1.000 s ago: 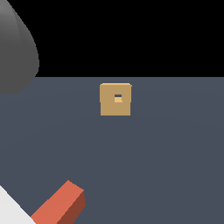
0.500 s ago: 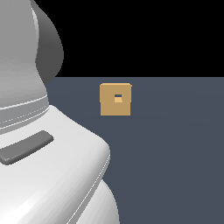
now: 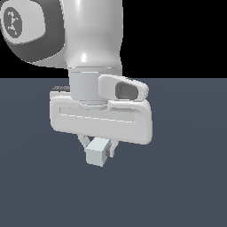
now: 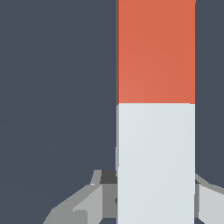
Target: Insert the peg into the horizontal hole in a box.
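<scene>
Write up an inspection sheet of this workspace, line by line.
Surface: flat dark grey-blue floor, bare where visible.
Peg: whitish-grey end between the fingers in the exterior view; wrist view shows the peg grey near the gripper, red-orange beyond.
Box and hole: not visible; the arm fills the middle of the exterior view.
Clutter: nothing seen.
Gripper: gripper shut on the peg's grey end.
Cables: nothing seen.
Surroundings: plain black backdrop.
</scene>
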Robot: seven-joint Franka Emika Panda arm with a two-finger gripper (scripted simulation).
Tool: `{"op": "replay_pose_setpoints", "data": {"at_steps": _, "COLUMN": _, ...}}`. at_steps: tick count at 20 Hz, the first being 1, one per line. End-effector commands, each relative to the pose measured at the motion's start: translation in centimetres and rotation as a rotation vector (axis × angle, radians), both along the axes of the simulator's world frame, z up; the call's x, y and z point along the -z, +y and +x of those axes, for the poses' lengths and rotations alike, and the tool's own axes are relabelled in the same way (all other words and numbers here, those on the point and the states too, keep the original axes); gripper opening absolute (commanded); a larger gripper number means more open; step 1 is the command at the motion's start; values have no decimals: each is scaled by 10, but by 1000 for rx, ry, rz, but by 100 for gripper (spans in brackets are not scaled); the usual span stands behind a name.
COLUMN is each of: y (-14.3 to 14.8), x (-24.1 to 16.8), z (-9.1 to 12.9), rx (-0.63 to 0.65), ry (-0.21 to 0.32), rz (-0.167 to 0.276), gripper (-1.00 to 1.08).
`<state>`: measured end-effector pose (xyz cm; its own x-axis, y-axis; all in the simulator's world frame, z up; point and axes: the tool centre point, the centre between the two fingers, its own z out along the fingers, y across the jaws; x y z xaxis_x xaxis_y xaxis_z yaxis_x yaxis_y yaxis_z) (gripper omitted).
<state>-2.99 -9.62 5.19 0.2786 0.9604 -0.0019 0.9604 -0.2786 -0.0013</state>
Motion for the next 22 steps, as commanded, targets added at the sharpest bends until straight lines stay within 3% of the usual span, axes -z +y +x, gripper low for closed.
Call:
{"op": "replay_pose_setpoints", "data": {"at_steps": 1, "y": 44, "x": -9, "z": 15, "rx": -50, "ry": -2, "rz": -1, "gripper": -100}}
{"op": "replay_pose_setpoints", "data": {"at_steps": 7, "y": 133, "x": -25, "z": 39, "rx": -149, "ry": -2, "rz": 0, "gripper": -100}}
{"op": "replay_pose_setpoints", "data": {"at_steps": 12, "y": 184, "x": -34, "z": 49, "rx": -205, "ry": -2, "rz": 1, "gripper": -100}}
{"op": "replay_pose_setpoints", "data": {"at_steps": 17, "y": 208, "x": -38, "z": 53, "rx": -231, "ry": -2, "rz": 2, "gripper": -100}}
{"op": "replay_pose_setpoints", "data": {"at_steps": 22, "y": 206, "x": -37, "z": 54, "rx": -231, "ry": -2, "rz": 2, "gripper": -100}}
